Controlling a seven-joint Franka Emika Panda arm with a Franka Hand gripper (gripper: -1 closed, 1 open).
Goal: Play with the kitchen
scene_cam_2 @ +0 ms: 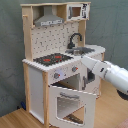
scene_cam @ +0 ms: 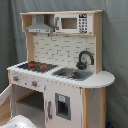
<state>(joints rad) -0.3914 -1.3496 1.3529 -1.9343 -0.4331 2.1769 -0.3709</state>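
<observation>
The toy kitchen (scene_cam_2: 62,60) fills the frame centre in both exterior views; it looks rigid and heavy, best worked by its knobs or the swung-down oven door (scene_cam_2: 70,102); whether the gripper (scene_cam_2: 91,76) is parted, I cannot tell.

Soft, even, fairly dim light falls on the kitchen (scene_cam: 60,70) in both exterior views; shadow under its hood; everything slightly blurred.
</observation>
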